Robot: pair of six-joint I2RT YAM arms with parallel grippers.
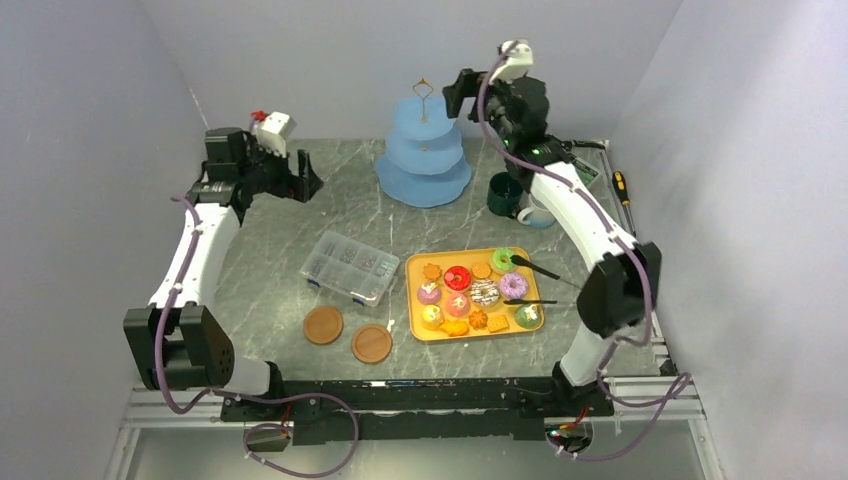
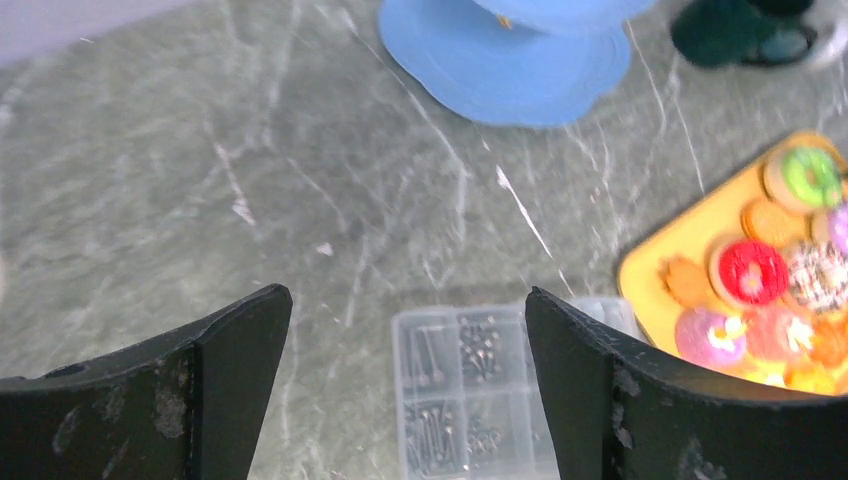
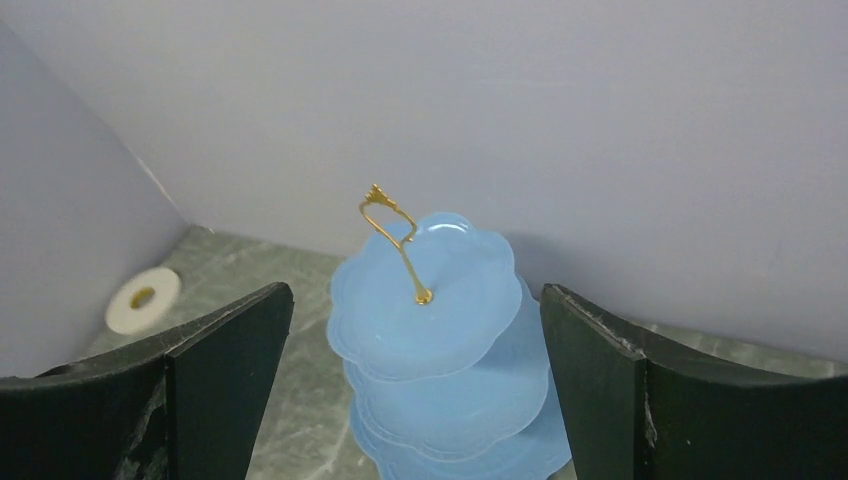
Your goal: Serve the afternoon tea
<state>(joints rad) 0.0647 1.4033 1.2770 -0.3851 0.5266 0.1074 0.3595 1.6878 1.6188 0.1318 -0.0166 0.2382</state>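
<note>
The light-blue three-tier stand [image 1: 425, 150] with its gold loop [image 3: 388, 222] stands at the back centre, all tiers bare. Toy doughnuts, biscuits and cakes [image 1: 470, 295] lie on a yellow tray [image 1: 412, 290]; a green doughnut [image 2: 810, 175] and a red one [image 2: 750, 272] show in the left wrist view. A dark-green mug [image 1: 503, 195] and a white mug [image 1: 537, 214] sit right of the stand. My left gripper [image 1: 305, 183] [image 2: 408, 292] hovers open at the back left. High beside the stand's top, my right gripper [image 1: 460, 92] [image 3: 415, 287] is open, holding nothing.
A clear compartment box [image 1: 350, 267] of small metal parts lies left of the tray. Black tongs [image 1: 535, 266] rest on the tray's right side. Two brown coasters [image 1: 323, 325] [image 1: 371, 343] sit near the front. A white tape roll [image 3: 143, 298] lies by the back wall.
</note>
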